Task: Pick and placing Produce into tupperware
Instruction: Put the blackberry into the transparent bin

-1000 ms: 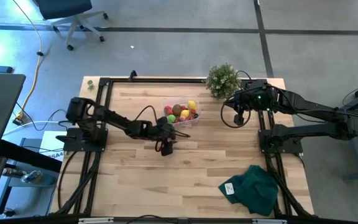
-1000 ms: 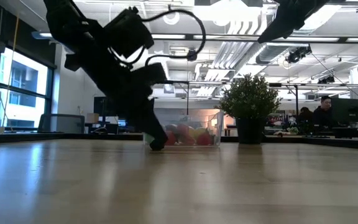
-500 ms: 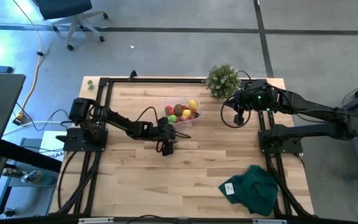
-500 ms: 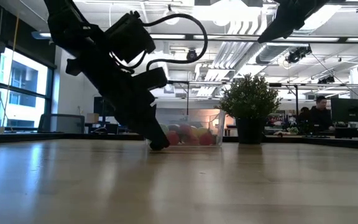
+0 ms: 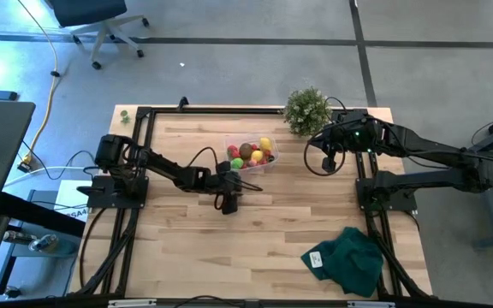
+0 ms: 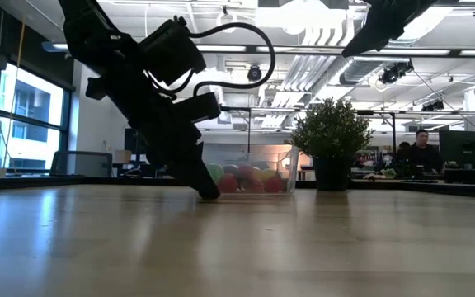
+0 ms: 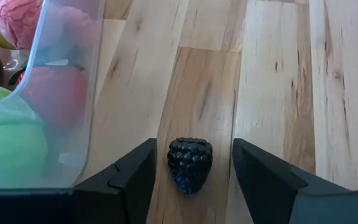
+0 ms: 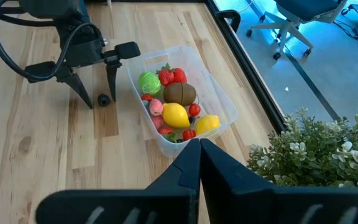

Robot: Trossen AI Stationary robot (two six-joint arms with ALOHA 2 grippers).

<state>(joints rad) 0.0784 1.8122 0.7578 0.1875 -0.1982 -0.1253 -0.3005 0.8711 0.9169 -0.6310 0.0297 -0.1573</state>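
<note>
- left gripper (image 7: 190, 163) tips down on the table (image 7: 272, 81) beside the tupperware (image 8: 219, 106), fingers apart and straddling a dark berry (image 7: 190, 163), likely set up to pinch it
- berry between the fingers, neither touching it, just outside the tupperware wall
- other produce (image 8: 176, 114) already inside
- right gripper (image 8: 199, 144) closed, empty, parked near potted plant (image 5: 305, 109)

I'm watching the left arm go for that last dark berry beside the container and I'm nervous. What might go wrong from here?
1. The blackberry is small and round and lies loose between the left gripper jaws, which are not yet touching it; an uneven close could squirt it away.
2. The tupperware wall stands right beside one jaw, so the arm may nudge the container.
3. The tupperware is already heaped with produce; a dropped berry might bounce out.
</note>
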